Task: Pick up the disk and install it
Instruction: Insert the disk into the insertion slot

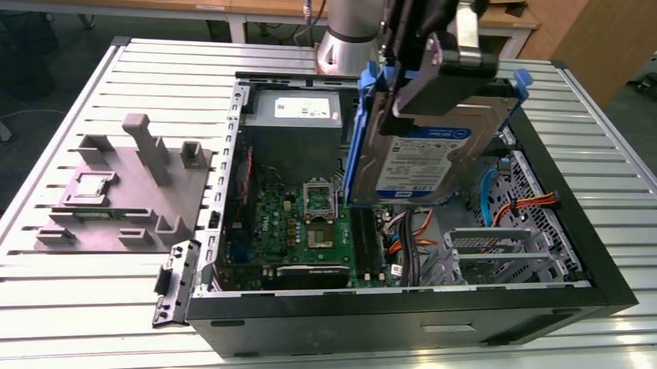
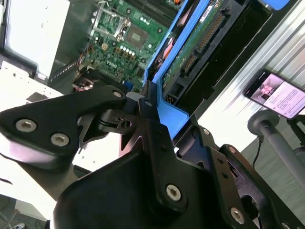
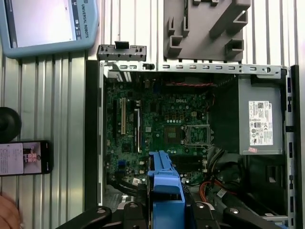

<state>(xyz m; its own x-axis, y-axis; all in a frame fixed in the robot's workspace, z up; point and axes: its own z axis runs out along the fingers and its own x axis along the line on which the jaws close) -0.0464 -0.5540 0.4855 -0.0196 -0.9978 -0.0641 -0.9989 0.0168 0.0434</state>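
The disk [image 1: 436, 157] is a silver-grey hard drive with a blue-and-white label, framed by a bright blue carrier. It hangs on edge, nearly upright, above the middle of the open computer case [image 1: 575, 254]. My gripper [image 1: 423, 92] is shut on its upper end, clamping the blue carrier. In the second wrist view the black fingers [image 2: 150, 126] pinch the carrier's blue edge, and the disk [image 2: 200, 45] shows its green circuit side. In the first wrist view the carrier [image 3: 164, 188] juts from the gripper [image 3: 165, 212] over the motherboard [image 3: 162, 129].
A grey multi-post fixture block [image 1: 123, 184] stands on the slatted table at the exterior view's left of the case. Inside the case are a power supply [image 1: 295, 115], orange and blue cables, and a metal drive cage [image 1: 493, 250]. A phone [image 3: 24, 157] and a tablet [image 3: 47, 24] lie beside the case.
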